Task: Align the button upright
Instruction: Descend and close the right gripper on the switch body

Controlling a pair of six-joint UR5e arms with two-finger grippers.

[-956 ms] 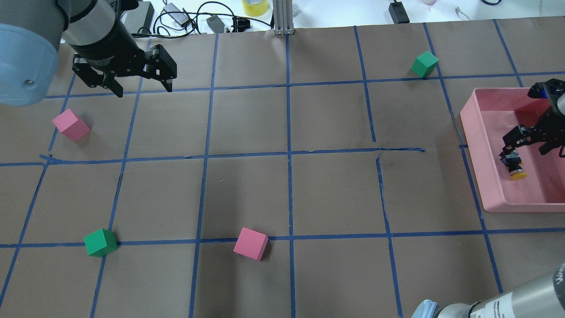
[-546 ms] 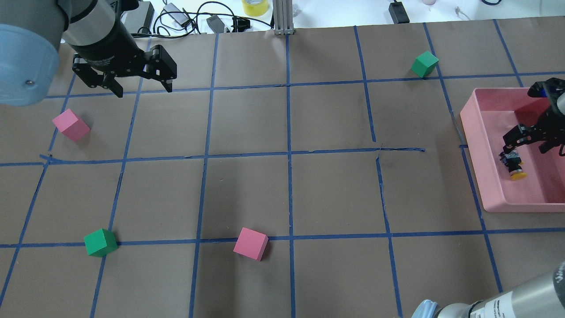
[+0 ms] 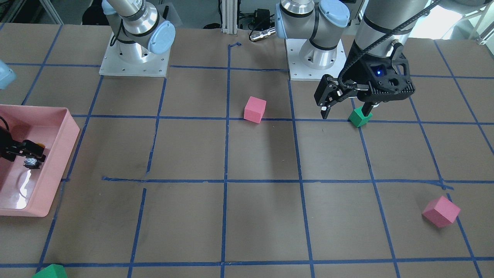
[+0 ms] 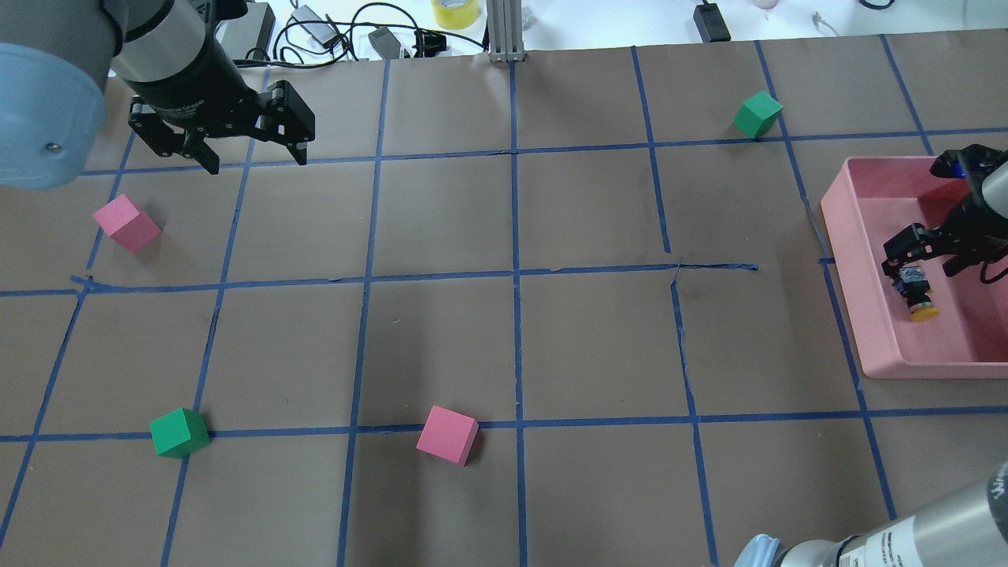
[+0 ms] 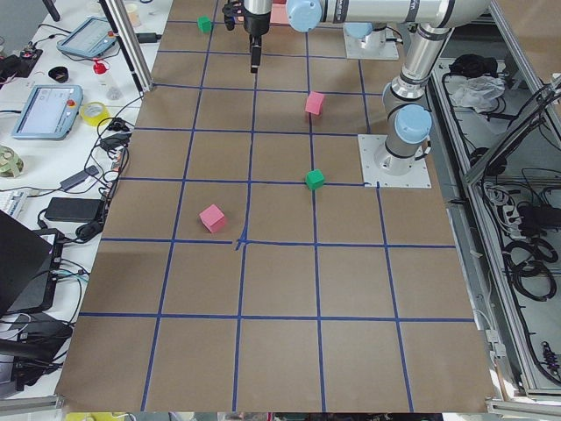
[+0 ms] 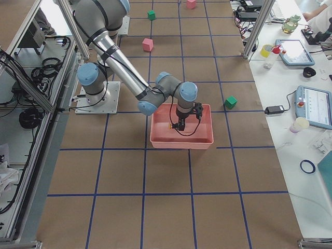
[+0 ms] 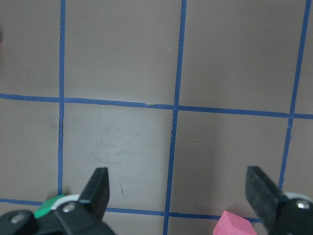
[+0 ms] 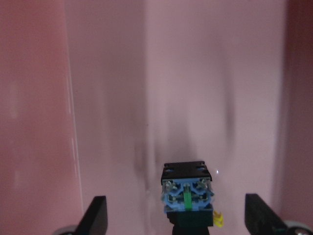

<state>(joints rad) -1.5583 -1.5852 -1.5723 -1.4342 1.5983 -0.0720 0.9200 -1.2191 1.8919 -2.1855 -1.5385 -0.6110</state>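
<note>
at the overhead view's right edge, the right gripper (image 4: 920, 266) has moved slightly left, jaws spread and empty. the button (image 4: 917, 295) stays tipped over in the pink tray (image 4: 844, 260), yellow cap toward the frame's bottom, so uprighting seems unfinished.

left hand (image 4: 256, 161): fingers spread wide, clasping nothing, pointing straight down, held aloft | right hand (image 4: 923, 266): fingers spread wide, clasping nothing, pointing down, held low, its arm stretched far out sideways from the base
</note>
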